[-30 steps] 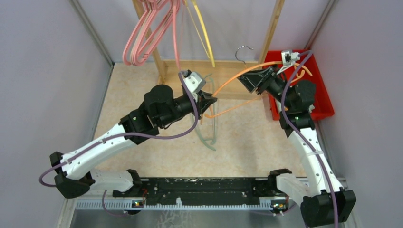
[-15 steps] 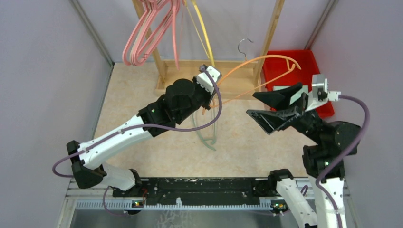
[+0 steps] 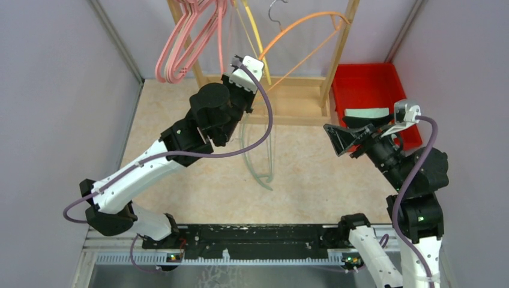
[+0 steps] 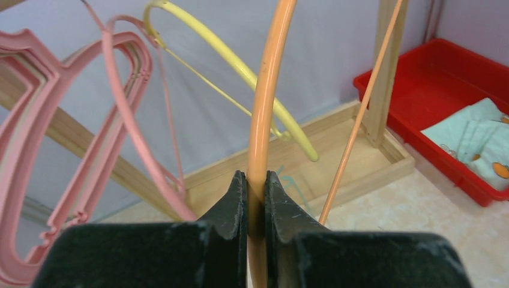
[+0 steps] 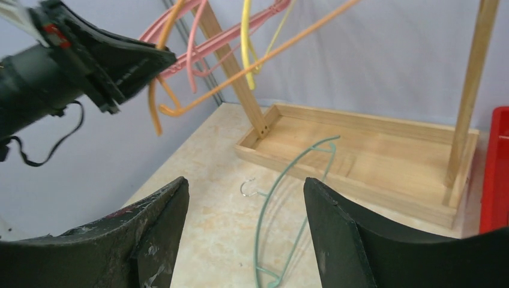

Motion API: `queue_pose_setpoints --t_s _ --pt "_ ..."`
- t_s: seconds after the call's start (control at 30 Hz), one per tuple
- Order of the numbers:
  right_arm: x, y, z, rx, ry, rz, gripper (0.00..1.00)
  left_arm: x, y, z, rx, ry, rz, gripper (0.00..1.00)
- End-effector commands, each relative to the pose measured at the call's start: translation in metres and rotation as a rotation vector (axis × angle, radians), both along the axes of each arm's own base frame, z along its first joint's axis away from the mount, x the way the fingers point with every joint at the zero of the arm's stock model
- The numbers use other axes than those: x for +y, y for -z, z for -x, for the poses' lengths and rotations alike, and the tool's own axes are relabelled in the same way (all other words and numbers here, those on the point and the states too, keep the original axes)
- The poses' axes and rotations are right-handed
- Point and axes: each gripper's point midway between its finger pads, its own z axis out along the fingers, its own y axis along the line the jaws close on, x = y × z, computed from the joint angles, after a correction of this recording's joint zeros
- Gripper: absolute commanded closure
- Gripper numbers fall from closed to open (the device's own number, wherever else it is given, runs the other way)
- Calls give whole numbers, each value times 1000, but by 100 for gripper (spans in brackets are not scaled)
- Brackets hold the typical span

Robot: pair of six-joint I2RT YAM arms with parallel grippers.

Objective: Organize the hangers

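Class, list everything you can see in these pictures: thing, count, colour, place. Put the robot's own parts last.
pink hangers: several, pink, hung at the rack's top left
yellow hanger: one, yellow, hung beside them
orange hanger: one, orange, raised by the rack's top
green hanger: one, pale green, on the table
rack: one, wooden, far side
bin: one, red, right of rack
cloth: pale, in bin
table: one, beige
left gripper: black, shut on orange hanger
right gripper: black, open, empty
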Motion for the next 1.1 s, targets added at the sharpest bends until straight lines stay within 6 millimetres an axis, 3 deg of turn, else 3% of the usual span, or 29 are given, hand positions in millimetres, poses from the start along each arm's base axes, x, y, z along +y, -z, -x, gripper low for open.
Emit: queue_pose_setpoints --t_s 0.0,0.27,0.63,0.8,1.07 --pt "-9 4 -13 3 65 22 29 22 -32 1 -68 -106 26 100" --pt "-9 9 -22 9 74 27 29 11 -25 1 -65 -192 -93 100" --pt "-6 19 -32 19 64 38 28 20 -53 36 -180 -437 -207 100" --pt "-5 23 -33 21 57 48 28 48 -53 48 -193 -610 -244 100" --pt "3 21 -29 20 9 29 28 38 -57 44 -174 -642 -276 100"
